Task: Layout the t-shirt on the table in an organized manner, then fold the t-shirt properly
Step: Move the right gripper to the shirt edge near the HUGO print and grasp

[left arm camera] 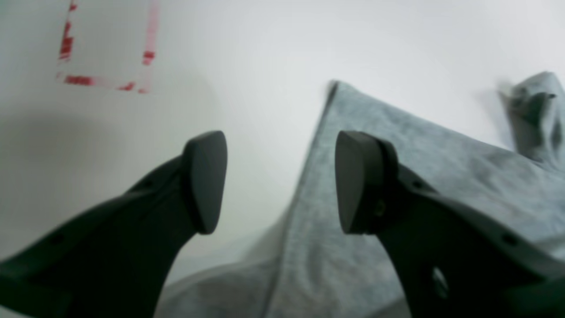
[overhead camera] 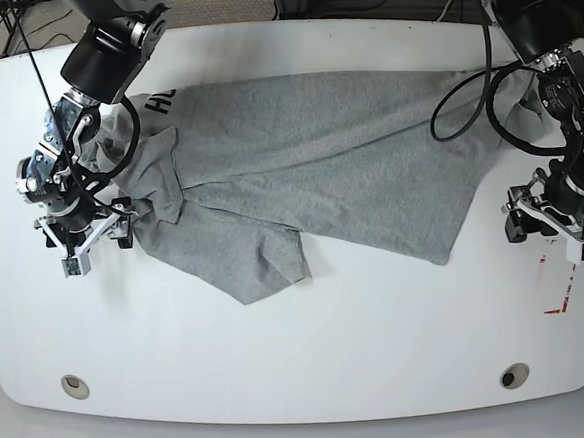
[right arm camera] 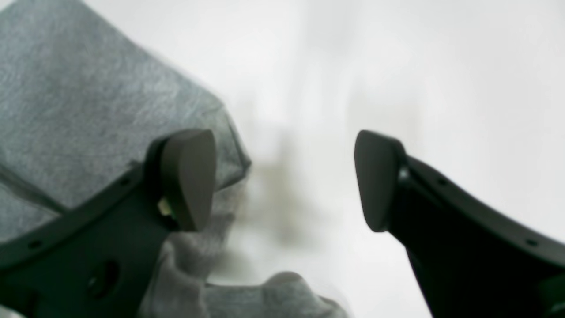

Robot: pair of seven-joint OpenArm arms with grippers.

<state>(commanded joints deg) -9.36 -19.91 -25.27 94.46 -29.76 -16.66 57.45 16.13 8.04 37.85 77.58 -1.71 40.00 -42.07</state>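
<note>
T-shirt [overhead camera: 308, 168]: rumpled across the surface [overhead camera: 302, 359], nearer its far edge. My left fingers [left arm camera: 207, 181] and right fingers [right arm camera: 190, 176]: apart, empty, at opposite side edges.

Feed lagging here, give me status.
Left gripper open, right gripper open, neither holding. T-shirt crumpled across table, unfolded. Nothing in the way.
</note>
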